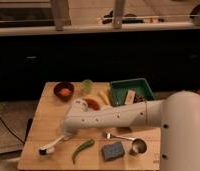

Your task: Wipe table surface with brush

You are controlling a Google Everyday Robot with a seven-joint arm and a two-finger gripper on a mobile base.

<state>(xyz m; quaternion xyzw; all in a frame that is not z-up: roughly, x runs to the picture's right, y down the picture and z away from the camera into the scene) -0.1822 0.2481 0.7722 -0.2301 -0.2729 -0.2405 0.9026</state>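
Observation:
The light wooden table surface (45, 117) fills the lower middle of the camera view. The brush (50, 146) lies low over its front left part, its white handle slanting up to the right and its dark head at the lower left end. My gripper (67, 134) is at the end of the white arm that reaches in from the right, right at the upper end of the brush handle. The wrist hides how the handle is held.
A dark bowl (64, 90), a green cup (87, 86) and a green tray (143, 85) stand along the back. A green chili (83, 148), a blue-grey sponge (112, 150), a metal cup (138, 147) and a fork (118, 136) lie at the front.

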